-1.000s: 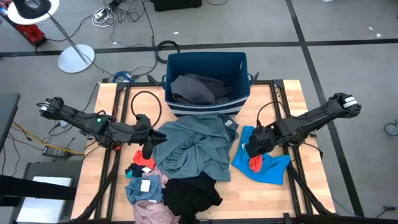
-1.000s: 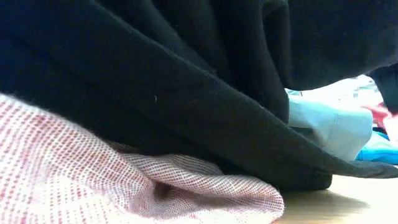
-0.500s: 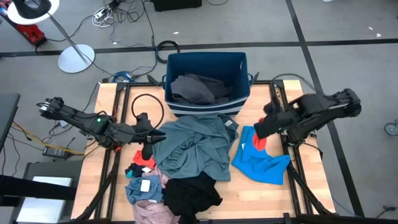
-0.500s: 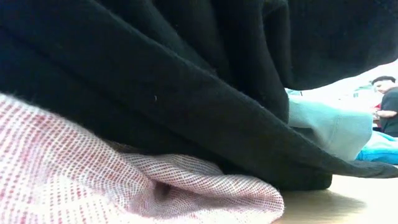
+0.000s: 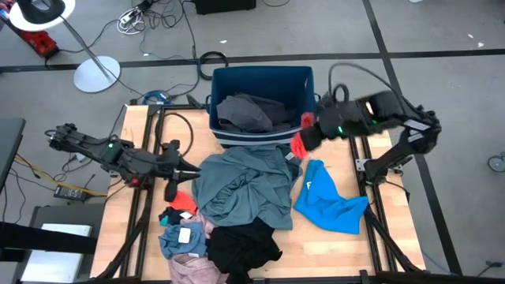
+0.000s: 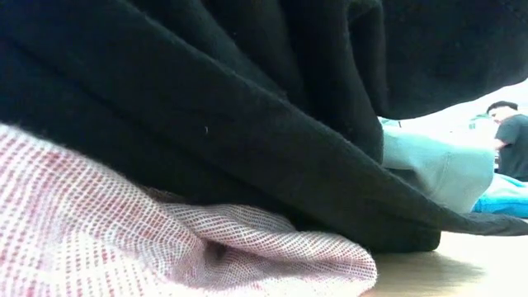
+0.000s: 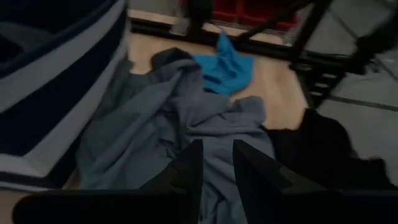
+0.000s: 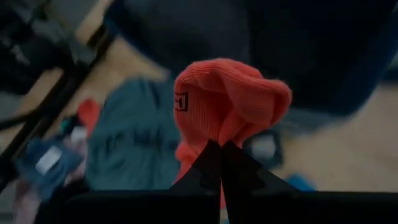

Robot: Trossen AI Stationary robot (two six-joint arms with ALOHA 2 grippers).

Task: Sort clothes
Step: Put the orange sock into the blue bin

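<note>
The dark blue bin (image 5: 263, 101) sits top centre, its mouth open. Centre frame sprawls the teal garment (image 5: 241, 188), more clothes piled below it. My right gripper (image 5: 302, 142), jaws pinched on a red-orange sock (image 5: 298, 144), hangs beside the bin's right corner, likely to drop it in. My left gripper (image 5: 171, 189), fingers parted and empty, hovers beside the teal garment's left edge.

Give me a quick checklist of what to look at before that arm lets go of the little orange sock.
1. Right claw shut on the small red-orange knitted sock: ok.
2. Sock over the dark blue plastic bin: not ok, it hangs at the bin's front right corner.
3. Room in the bin beside the grey garment: ok.
4. Sock clear of the bright blue shirt: ok.
5. Left claw out of the way, over the large teal garment: ok.
</note>
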